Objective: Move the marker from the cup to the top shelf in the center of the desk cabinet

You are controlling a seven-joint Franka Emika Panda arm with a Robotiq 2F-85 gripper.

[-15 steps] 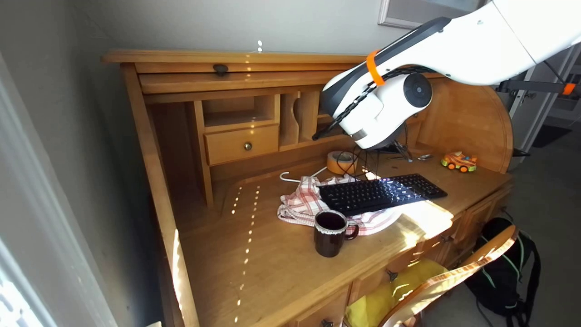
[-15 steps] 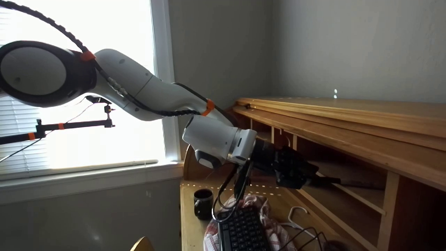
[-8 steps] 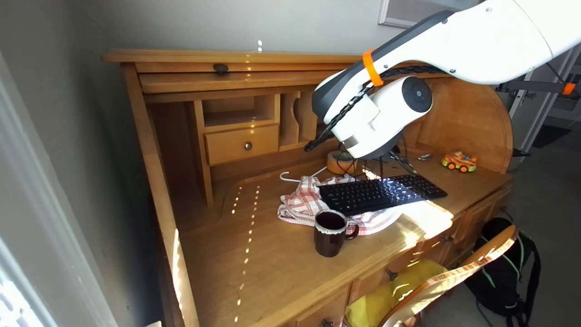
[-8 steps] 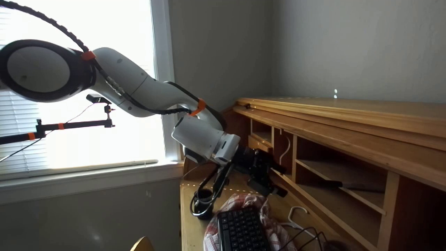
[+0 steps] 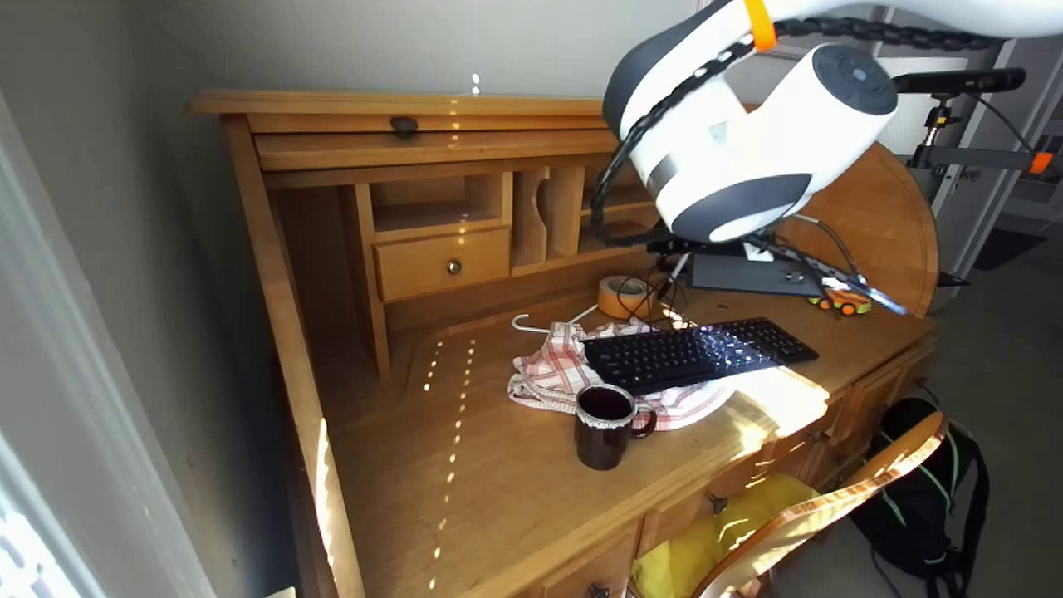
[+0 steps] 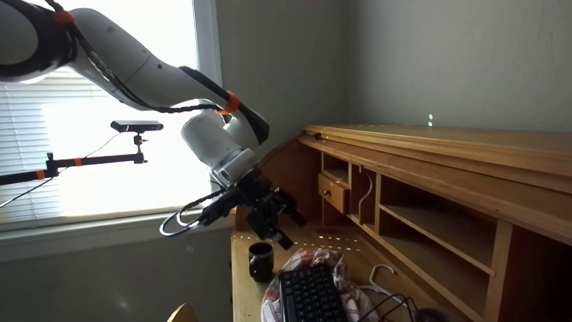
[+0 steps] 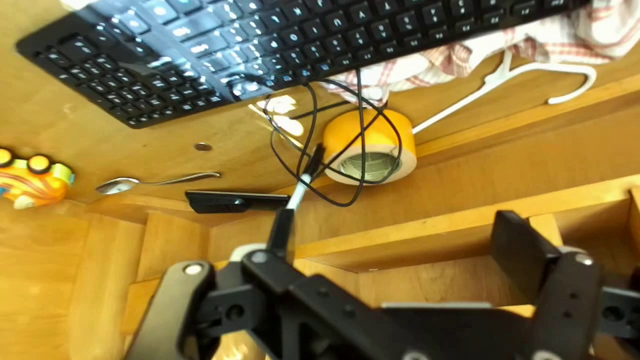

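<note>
- On the worktop, near and central in an exterior view, one dark mug stands upright, its inside too dark to read.
- To its right and farther back, one keyboard lies partly on one checked cloth.
- Beyond these, one tape roll and one white hanger, partly hidden; cords loop over the roll, too tangled to count.
- Far right: one toy car, cut off in the wrist view, one spoon and one black object of unclear kind.
- One end effector, its two fingers spread wide, with nothing between them.
- One marker, whitish with a dark tip, slants from beside one fingertip toward the tape roll, outside the mug; whether it touches either, I cannot tell.
- One desk cabinet: one knobbed drawer at left; the top shelf is the upper of two wide slots, mostly hidden behind the arm in an exterior view.
- Near right, one chair, cut off, and one backpack.
</note>
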